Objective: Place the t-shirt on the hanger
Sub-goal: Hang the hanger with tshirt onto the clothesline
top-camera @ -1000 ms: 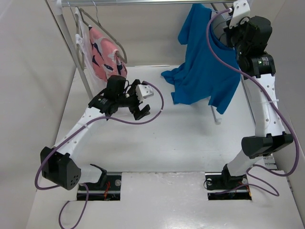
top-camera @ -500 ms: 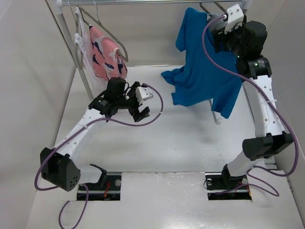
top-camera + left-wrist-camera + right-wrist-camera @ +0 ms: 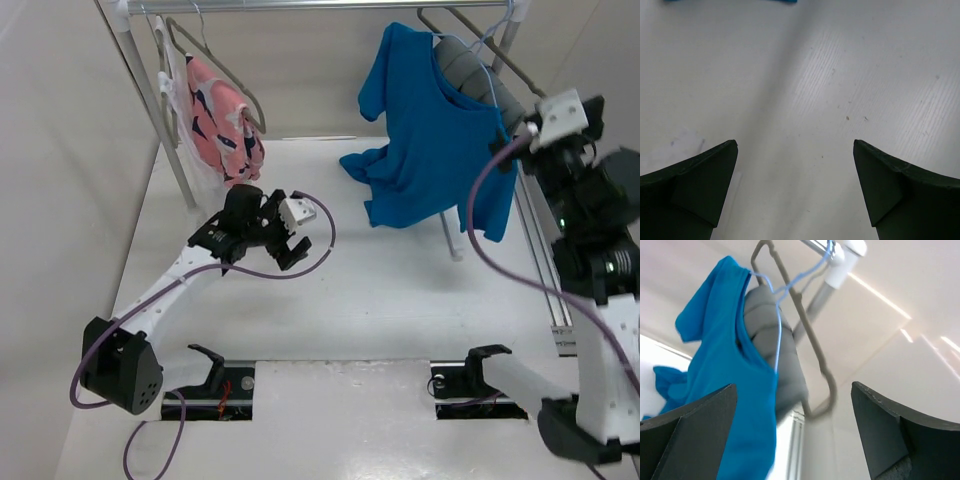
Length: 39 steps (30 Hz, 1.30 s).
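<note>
Top external view: white table, pale walls, t-shirt on hanger at rail; left claw, right claw spread.

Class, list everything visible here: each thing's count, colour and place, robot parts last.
t-shirt: one, bright blue, hanging at the rail's right end.
hanger: one, light-blue wire, hooked on the rail, running into the t-shirt's neck.
grey cloth: one, grey, folded over a thick hanger behind the t-shirt.
thick hangers: two, grey-brown, one at each rail end.
pink garment: one, pink with dark pattern, rail's left end.
rail: one, silver, across the back.
table: one, white.
left fingers: two, black, apart over bare table.
right fingers: two, black, apart, facing the hanger.
</note>
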Motion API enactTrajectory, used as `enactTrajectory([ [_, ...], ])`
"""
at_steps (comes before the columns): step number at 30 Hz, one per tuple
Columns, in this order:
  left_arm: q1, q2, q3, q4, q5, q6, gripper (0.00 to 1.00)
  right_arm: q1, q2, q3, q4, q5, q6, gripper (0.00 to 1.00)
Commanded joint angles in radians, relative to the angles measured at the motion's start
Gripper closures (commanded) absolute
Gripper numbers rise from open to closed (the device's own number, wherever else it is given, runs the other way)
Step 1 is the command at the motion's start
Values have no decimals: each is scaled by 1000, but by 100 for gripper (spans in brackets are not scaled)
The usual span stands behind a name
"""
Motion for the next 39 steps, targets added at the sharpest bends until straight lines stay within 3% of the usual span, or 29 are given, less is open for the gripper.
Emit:
enactTrajectory([
  [1,-1,-44,-103,101,-93,-111,0,7,-134,-152,-16,-1,-71,0],
  [4,-1,-71,-200,158,-140,-180,0,7,-292,-444,-63,-72,-51,0],
  [5,-1,-82,-223,173,-149,-196,0,16,-310,-445,-82,-93,-51,0],
  [9,-1,-102,-323,259,-197,-263,0,16,-346,-817,-110,-203,73,0],
  [13,-1,-125,-403,325,-208,-300,0,16,-347,-1039,-71,-252,188,0],
  [25,-1,-203,-517,442,-314,-282,0,16,-301,-1150,-50,-229,225,0],
  [39,-1,-238,-581,505,-295,-282,0,16,-299,-1131,-38,-260,225,0],
])
